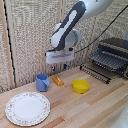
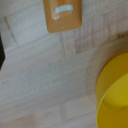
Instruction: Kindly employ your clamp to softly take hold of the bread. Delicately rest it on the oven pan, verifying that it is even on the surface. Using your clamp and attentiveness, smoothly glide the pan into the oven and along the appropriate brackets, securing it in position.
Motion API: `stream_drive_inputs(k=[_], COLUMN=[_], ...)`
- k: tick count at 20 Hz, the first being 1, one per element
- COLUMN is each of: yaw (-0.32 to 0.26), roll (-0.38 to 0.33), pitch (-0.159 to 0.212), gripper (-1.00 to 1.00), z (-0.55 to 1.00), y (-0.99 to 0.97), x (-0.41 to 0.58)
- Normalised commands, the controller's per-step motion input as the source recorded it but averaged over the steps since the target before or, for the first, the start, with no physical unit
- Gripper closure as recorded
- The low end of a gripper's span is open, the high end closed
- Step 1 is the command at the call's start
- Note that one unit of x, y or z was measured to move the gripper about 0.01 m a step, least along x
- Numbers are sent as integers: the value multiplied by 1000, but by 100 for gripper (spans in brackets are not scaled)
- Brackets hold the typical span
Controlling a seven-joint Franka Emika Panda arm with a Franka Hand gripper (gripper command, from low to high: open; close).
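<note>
A blue mug [image 1: 42, 82], a yellow bowl [image 1: 81, 86] and a round patterned white plate [image 1: 27, 108] sit apart on the wooden table [image 1: 95, 107]; a woven screen [image 1: 30, 35] stands behind

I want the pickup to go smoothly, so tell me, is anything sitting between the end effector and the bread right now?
Nothing visible does. The end effector hangs above the bread, with only open air between them. The blue mug stands beside the bread toward the exterior view's left and the yellow bowl toward its right, both apart from it.
</note>
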Motion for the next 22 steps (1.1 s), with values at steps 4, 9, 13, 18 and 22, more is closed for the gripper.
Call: stream_drive_inputs(k=[4,9,13,18,22], yaw=[0,0,8,10,2], roll=[0,-3,-13,-19,-45], pitch=[39,27,4,17,26], gripper=[-100,-100,-100,-100,100], z=[-308,-262,-219,-171,-78], y=[-46,0,0,0,54], x=[267,241,237,266,166])
